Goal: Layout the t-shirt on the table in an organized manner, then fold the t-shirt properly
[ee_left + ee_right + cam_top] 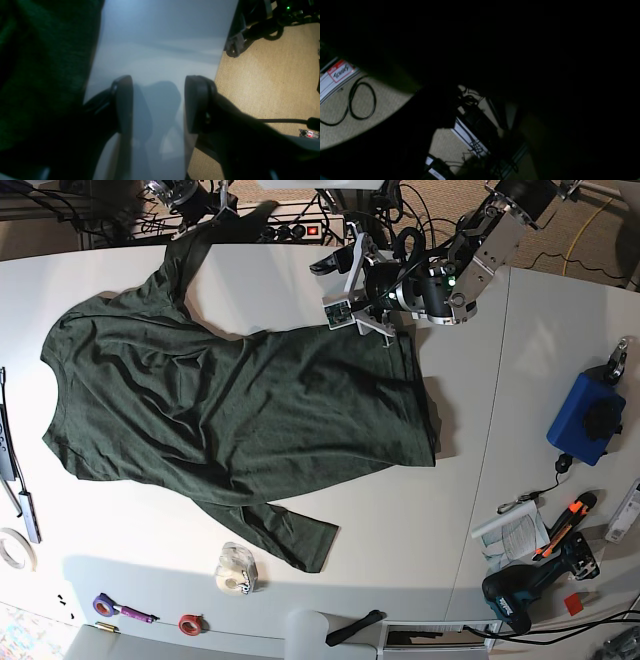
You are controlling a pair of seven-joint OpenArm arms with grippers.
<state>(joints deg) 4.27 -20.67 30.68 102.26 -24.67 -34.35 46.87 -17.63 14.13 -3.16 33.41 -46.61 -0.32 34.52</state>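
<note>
The t-shirt [240, 405] lies spread across the left and centre of the table [500, 380] in the base view. The left gripper [158, 103] hangs spread over bare tabletop beside its hem. The right gripper is at least part open, but whether it is moving I cannot tell; its wrist view is dark

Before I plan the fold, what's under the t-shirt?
The white table lies under the t-shirt and shows all around it. Anything beneath the fabric itself is covered and can't be seen.

Matt, wrinkled cloth t-shirt [230, 410]; smooth, seemingly glossy table [500, 380].
</note>
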